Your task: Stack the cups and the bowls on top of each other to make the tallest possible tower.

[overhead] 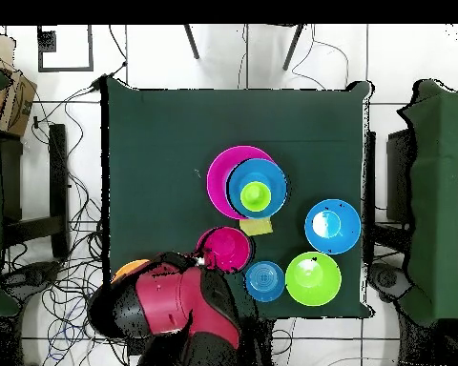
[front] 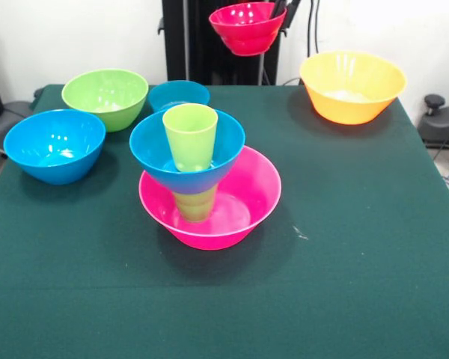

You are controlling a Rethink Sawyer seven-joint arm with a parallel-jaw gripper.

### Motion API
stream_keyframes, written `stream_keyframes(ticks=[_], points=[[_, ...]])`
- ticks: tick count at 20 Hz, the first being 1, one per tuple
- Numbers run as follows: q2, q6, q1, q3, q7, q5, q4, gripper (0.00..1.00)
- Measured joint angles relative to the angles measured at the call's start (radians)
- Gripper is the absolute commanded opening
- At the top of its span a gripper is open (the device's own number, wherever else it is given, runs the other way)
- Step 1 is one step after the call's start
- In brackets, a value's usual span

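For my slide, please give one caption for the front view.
Gripper lifts small red plastic bowl above tower: green cup in blue bowl over pink bowl.

From above, my red and black arm (overhead: 180, 310) reaches in from the table's (overhead: 147, 162) bottom edge, with a red bowl (overhead: 223, 248) at its tip and an orange bowl (overhead: 130, 271) half hidden under it. The tower (overhead: 255, 187) reads as a pink bowl (overhead: 221, 176) under a blue bowl (overhead: 271, 179) holding a green cup (overhead: 256, 194). To its right sit a medium blue bowl (overhead: 331, 226), a green bowl (overhead: 313, 278) and a small blue bowl (overhead: 265, 281).
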Motion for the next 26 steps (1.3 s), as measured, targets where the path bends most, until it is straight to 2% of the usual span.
stream_keyframes(ticks=[8, 18, 26], points=[[0.076, 0.0, -0.04, -0.005, 0.0, -0.001, -0.068, 0.0], [0.174, 0.0, -0.175, 0.004, 0.0, -0.001, -0.137, 0.0], [0.215, 0.001, -0.193, 0.007, 0.0, -0.001, -0.173, 0.0]])
